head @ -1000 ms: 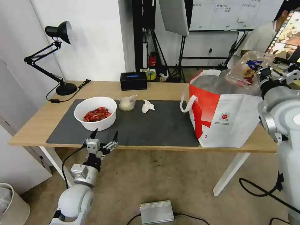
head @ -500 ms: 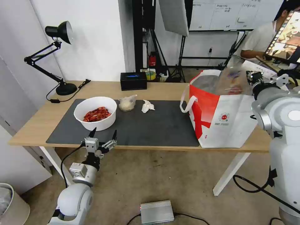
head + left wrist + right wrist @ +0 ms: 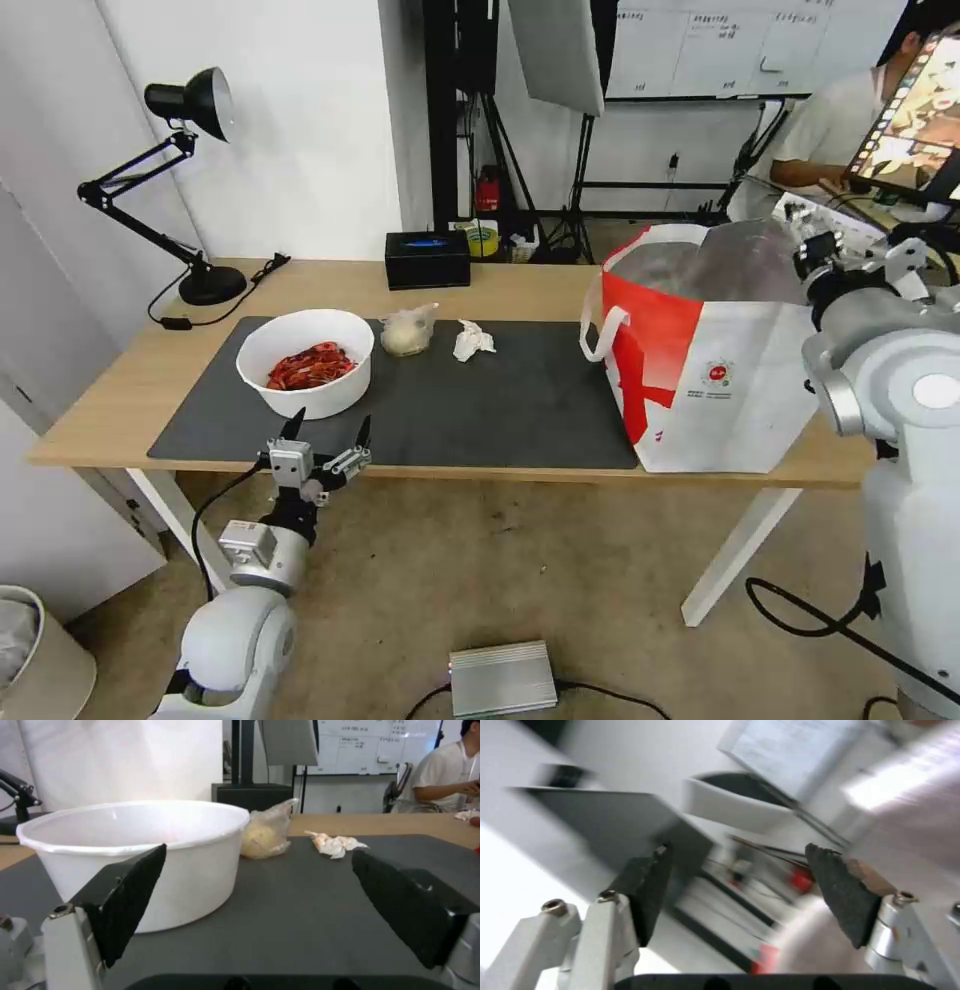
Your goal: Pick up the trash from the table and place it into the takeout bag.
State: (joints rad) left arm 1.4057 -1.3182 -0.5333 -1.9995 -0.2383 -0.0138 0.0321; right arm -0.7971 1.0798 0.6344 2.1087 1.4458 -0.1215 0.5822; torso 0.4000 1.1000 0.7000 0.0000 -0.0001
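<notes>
Head view, table: the light-wood table (image 3: 520,285) carries a dark grey mat (image 3: 500,410); on it sit a white bowl of red shells (image 3: 305,360), a small clear bag (image 3: 408,330) and a crumpled tissue (image 3: 472,340).
Head view, takeout bag: the takeout bag (image 3: 710,390) stands at the table's right end, mouth open.
Head view, arms: left claw (image 3: 325,432) waits at the near edge, before the bowl; right arm (image 3: 900,370) is beside the bag.
Left wrist view: left claw (image 3: 257,881) spread wide, empty, the bowl (image 3: 150,851) just beyond one finger.
Right wrist view: right claw (image 3: 740,892) apart, nothing between.
</notes>
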